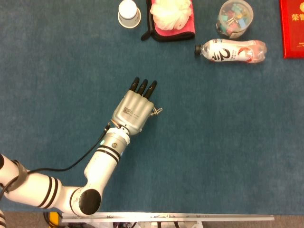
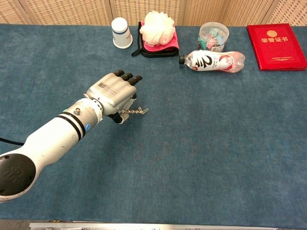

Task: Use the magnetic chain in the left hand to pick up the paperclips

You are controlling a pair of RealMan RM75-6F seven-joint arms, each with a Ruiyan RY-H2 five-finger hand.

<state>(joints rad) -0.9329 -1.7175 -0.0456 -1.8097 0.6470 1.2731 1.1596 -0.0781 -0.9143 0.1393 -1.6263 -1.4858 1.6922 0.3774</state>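
My left hand (image 1: 135, 107) (image 2: 114, 93) hovers palm down over the blue cloth near the table's middle left. It pinches a short silvery magnetic chain (image 2: 134, 112), which sticks out to the right of the hand. The chain's far end (image 1: 158, 111) carries a small metal cluster that looks like paperclips. No loose paperclips show on the cloth. The right hand appears in neither view.
Along the far edge stand a white bottle with a lid, a white bath pouf on a pink cloth (image 2: 157, 29), a clear jar of coloured clips (image 2: 214, 35), a lying plastic bottle (image 2: 213, 61) and a red booklet (image 2: 276, 40).
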